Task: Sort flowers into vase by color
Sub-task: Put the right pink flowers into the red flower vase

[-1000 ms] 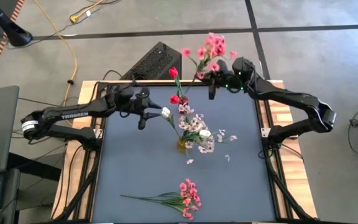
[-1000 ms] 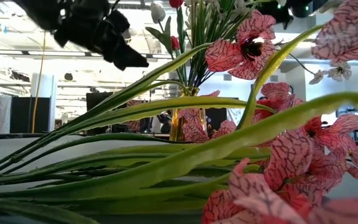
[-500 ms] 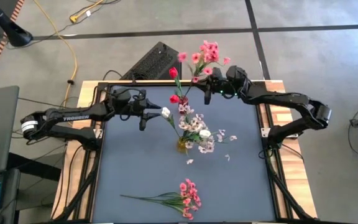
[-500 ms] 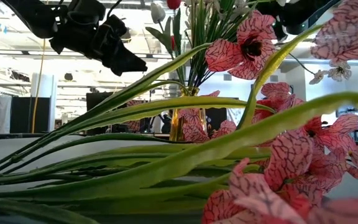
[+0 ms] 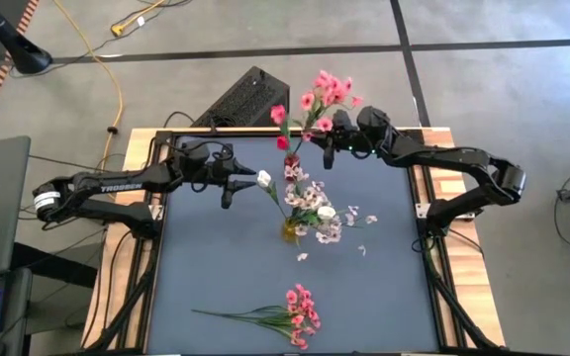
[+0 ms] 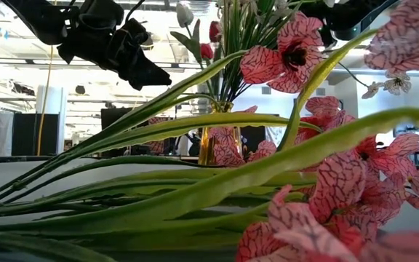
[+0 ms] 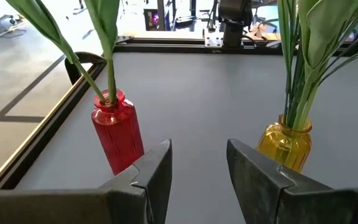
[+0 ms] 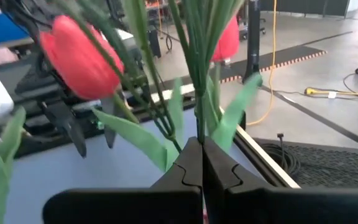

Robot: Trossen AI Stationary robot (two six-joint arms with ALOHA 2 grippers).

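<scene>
The left gripper [image 5: 229, 185] is hovering over the mat's [image 5: 226, 277] back-left part, its fingers [image 7: 157, 171] standing partly apart and holding nothing; past them the left wrist view is showing a red vase [image 7: 117, 134] and a yellow vase [image 7: 286, 144] standing well apart, each with green stems in it. From above, the yellow vase [image 5: 291, 231] is sitting near the middle of the mat, crowded with pale blossoms [image 5: 312, 203] and a white bud [image 5: 263, 179] that is leaning toward the left gripper. A few pale blossoms [image 5: 303, 256] are hanging out on thin stems just beside it. Behind it, near the back edge, red tulips [image 5: 282, 142] are standing up (the red vase itself is showing just below them in the high view). Just right of these the right gripper [image 5: 327, 153] is reaching in from the right with its fingers [image 8: 188, 168] pinched fully together on the thin stem of a pink spray [image 5: 325, 94], whose blooms are hanging beyond the table's back edge. In the right wrist view that stem [image 8: 194, 81] is rising straight out of the closed fingertips, with a red tulip [image 8: 82, 65] close by. At the front of the mat a second pink spray [image 5: 300, 314] is lying flat, its stem pointing left, well apart from both vases and both arms.
</scene>
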